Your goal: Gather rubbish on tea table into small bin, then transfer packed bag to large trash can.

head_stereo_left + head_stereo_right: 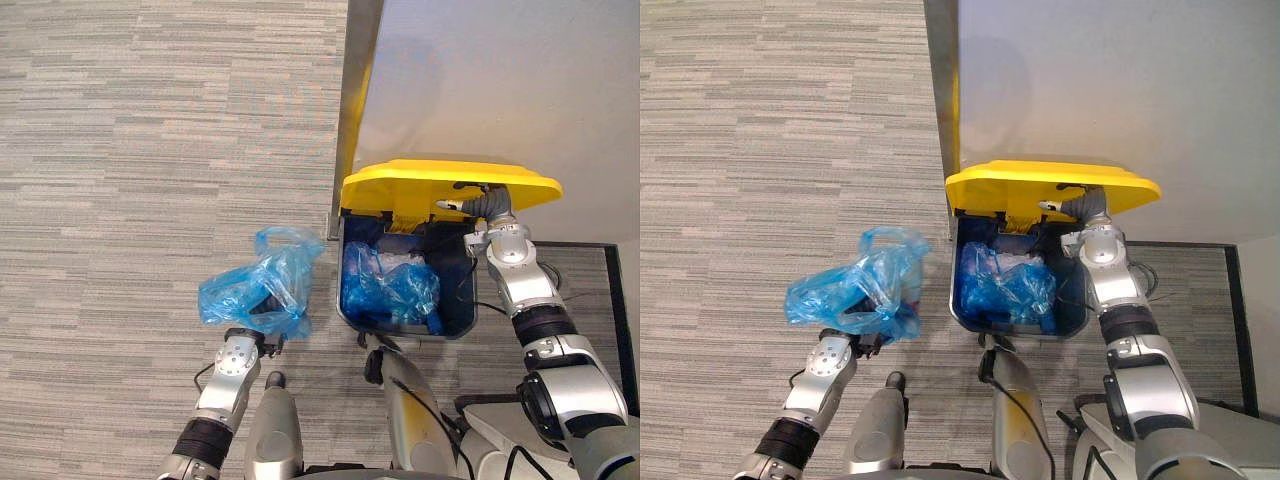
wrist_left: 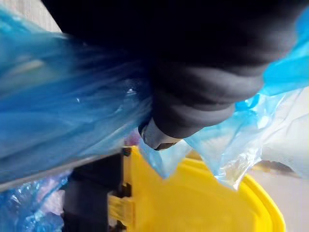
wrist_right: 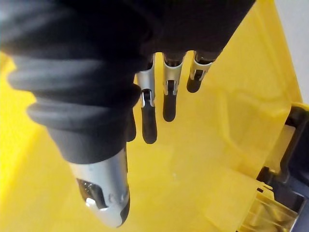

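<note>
Packed bag (image 1: 250,285) of crinkled blue plastic sits off the carpet (image 1: 150,150), just left of the large trash can (image 1: 455,300) and near its front-left corner, not yet over the opening. Our left hand (image 2: 203,96) has it from the near side. The plastic bunches into closed fingers, so we judge a firm grip on its gathered part, which leaves the bulk free to drop in. Our right hand (image 3: 148,113) is on the far side of the can, fingers nearly straight and spread against the underside of the yellow lid (image 1: 440,180), grasping nothing. It props the lid up so the mouth is clear. Blue plastic (image 1: 390,285) already fills much of the can. The bag's long axis runs roughly left to right. Its fat lobe lies to the left, and its loose ears point to the far right, towards the can.
</note>
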Robot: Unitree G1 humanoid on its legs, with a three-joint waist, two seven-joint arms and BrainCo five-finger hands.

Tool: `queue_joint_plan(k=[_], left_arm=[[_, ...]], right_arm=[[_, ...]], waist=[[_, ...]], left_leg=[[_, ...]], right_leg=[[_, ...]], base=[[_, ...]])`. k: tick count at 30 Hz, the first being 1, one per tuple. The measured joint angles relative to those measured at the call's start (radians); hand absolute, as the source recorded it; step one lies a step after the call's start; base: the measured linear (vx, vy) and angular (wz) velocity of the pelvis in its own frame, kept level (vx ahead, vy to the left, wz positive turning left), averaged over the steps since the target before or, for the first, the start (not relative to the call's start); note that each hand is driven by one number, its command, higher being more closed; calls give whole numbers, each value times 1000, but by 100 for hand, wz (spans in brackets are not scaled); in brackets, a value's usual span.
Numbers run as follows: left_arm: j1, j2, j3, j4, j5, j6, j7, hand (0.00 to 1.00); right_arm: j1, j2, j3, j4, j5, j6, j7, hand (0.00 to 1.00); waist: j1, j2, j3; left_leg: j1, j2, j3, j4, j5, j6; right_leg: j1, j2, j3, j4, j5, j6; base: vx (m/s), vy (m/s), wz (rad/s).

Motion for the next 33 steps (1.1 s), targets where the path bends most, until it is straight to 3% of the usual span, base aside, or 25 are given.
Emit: queue_joint_plan(k=[8, 11, 15, 22, 33], left_arm=[[-167, -53, -183, -38, -25, -7, -11, 100], [-286, -72, -225, -32, -26, -7, -6, 100], [-426, -94, -273, 65, -28, -7, 15, 100], [-569, -124, -288, 182, -35, -3, 41, 100], [-707, -169, -287, 408, -3, 28, 59, 100]], right_arm=[[-86, -25, 68, 0, 10, 3, 1, 0], [-154, -31, 82, 0, 27, 5, 1, 0], [-211, -32, 130, 0, 31, 9, 0, 0], [-294, -33, 150, 1, 36, 10, -3, 0], [-327, -27, 179, 2, 21, 10, -5, 0]], waist=[[-27, 12, 20], [-33, 16, 60], [-63, 18, 75], [-82, 22, 88], [-82, 20, 99]], left_leg=[[2, -14, 20, 20, -6, 2], [-6, -20, 42, 48, -21, 5], [-37, -25, 53, 79, -28, 11], [-93, -33, 70, 115, -42, 20], [-208, -28, 73, 158, -49, 8]], right_leg=[[0, -2, 23, -10, 20, -21], [0, 3, 46, -31, 40, -6], [-1, 6, 55, -77, 76, 1], [-39, 8, 78, -112, 111, 9], [-133, 11, 86, -122, 132, 9]], base=[[9, 19, -7], [-43, 23, -20], [-47, 9, -8], [-28, -13, -10], [10, -46, -1]])
